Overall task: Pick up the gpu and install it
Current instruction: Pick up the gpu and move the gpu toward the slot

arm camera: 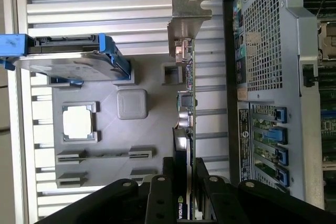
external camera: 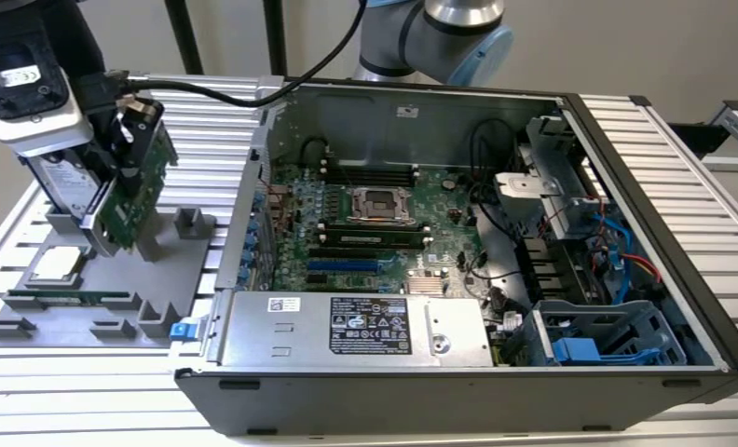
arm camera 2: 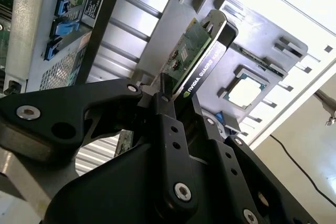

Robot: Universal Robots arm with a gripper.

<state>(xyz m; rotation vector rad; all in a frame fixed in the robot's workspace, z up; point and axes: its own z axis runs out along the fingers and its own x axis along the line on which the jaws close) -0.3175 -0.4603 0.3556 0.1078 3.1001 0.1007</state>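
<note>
the tool (arm camera: 185,170) clamps the gpu (arm camera: 184,108) edge-on over the grey tray (arm camera: 105,141)

gpu (arm camera: 185,108) end hidden inside end effector (arm camera: 185,171), arm (external camera: 450,23) cut by exterior view's edge

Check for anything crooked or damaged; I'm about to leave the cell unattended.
Nothing stands out. The gripper is shut on the graphics card, and the hard drive and processor sit in their gray tray slots.
</note>
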